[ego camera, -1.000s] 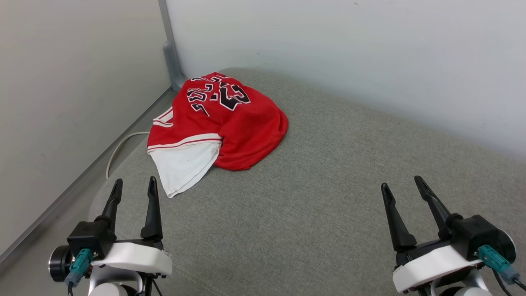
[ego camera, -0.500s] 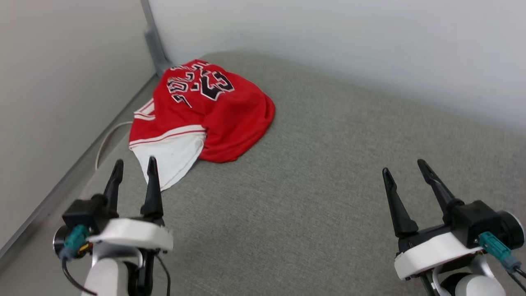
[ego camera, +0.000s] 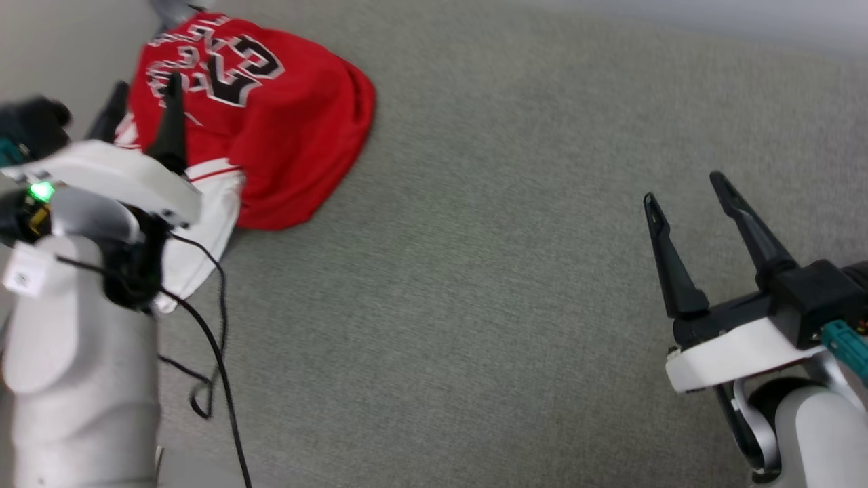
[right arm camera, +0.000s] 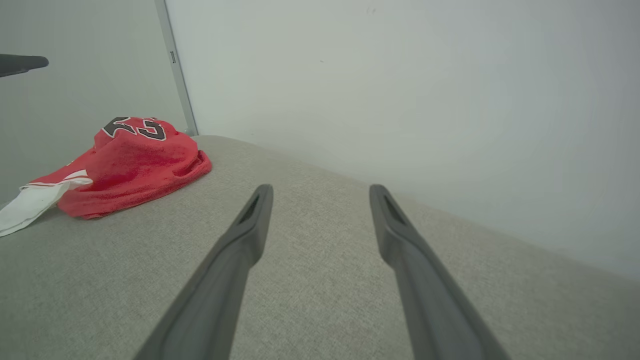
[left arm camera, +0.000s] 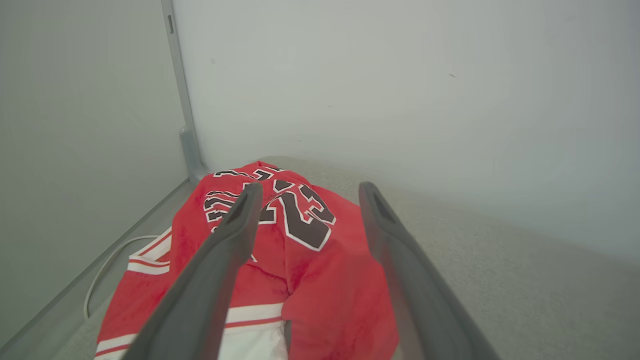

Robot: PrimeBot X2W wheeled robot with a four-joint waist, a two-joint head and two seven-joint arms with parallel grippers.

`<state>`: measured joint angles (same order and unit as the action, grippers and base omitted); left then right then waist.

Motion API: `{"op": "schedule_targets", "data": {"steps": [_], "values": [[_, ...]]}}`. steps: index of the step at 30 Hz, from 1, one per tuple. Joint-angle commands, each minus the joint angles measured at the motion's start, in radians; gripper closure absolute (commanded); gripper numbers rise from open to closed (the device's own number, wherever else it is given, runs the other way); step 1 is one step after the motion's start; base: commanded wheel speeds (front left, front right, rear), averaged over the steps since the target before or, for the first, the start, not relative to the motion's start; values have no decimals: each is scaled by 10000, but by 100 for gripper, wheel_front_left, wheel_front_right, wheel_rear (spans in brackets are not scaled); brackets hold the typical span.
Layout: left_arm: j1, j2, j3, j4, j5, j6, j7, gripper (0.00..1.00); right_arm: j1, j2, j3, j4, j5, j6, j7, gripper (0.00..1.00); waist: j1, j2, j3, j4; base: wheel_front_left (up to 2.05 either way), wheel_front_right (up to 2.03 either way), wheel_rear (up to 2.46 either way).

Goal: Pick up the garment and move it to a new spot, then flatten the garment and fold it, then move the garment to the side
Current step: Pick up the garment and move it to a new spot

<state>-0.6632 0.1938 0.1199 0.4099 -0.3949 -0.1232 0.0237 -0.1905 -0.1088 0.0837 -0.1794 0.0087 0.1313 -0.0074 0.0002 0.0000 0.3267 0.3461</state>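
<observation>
The garment (ego camera: 291, 122) is a red jersey lying crumpled at the far left of a grey cushioned surface (ego camera: 475, 305), with black white-edged lettering on top and a white sleeve spilling toward me. My left gripper (ego camera: 146, 85) hovers open over the garment's near left side, holding nothing. In the left wrist view its fingers (left arm camera: 310, 187) frame the garment (left arm camera: 330, 280) and its number. My right gripper (ego camera: 685, 190) stands open and empty over bare cushion at the right, well apart from the garment (right arm camera: 135, 165). The right wrist view shows its fingers (right arm camera: 321, 187) spread.
Pale walls meet behind the garment at a grey corner post (left arm camera: 182, 100). A white cable (left arm camera: 100, 270) lies on the floor left of the cushion. A black cable (ego camera: 217, 352) hangs from my left arm. Open cushion stretches between the grippers and to the right.
The head camera has tipped down, shifting the whole picture. My left arm has reached forward, so its open fingers now overlap the garment. The garment lies as before.
</observation>
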Motion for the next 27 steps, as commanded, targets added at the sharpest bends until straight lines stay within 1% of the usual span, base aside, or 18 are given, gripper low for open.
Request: {"op": "schedule_targets", "data": {"steps": [1,6,12,13,17,21,22,23,24,27], "values": [[-378,241,27,229,-61,-41,288,0,-241,-56,34,-31,1,-10,-22,0,-2,0,959,-696,0,0,0],[-1713,1087,-220,1293,-561,-59,2214,0,-779,-140,163,-43,39,-9,-105,0,-2,0,1921,-1147,0,0,0],[-2636,1851,-490,2433,-1235,-73,4396,0,-1311,-230,305,36,75,-9,-202,0,-2,0,2723,-1504,0,0,0],[-2742,1940,-463,2608,-1324,-71,4671,0,-1385,-244,322,47,79,-9,-228,0,-2,0,2815,-1548,0,0,0],[-2949,2277,-400,3377,-1413,305,5782,0,-1576,-283,389,125,106,-9,-296,0,-2,0,3044,-1722,0,0,0],[-2740,2251,-717,4165,-1387,594,7156,0,-1659,-286,326,193,115,-9,-349,0,-2,0,3120,-1779,0,0,0],[-2719,2274,-795,4270,-1329,640,7348,0,-1659,-282,318,204,121,-9,-366,0,-2,0,3127,-1788,0,0,0],[-2715,2285,-836,4341,-1296,641,7466,20,-1667,-281,318,223,121,-9,-359,0,-2,0,3124,-1798,0,0,0],[-2733,2295,-855,4357,-1302,609,7335,100,-1687,-258,334,265,141,-9,-376,0,-2,0,3070,-1818,0,0,0],[-2787,2263,-879,4191,-1199,632,6683,100,-1653,-213,297,357,173,-9,-418,0,-2,0,2844,-1818,0,0,0]]}}
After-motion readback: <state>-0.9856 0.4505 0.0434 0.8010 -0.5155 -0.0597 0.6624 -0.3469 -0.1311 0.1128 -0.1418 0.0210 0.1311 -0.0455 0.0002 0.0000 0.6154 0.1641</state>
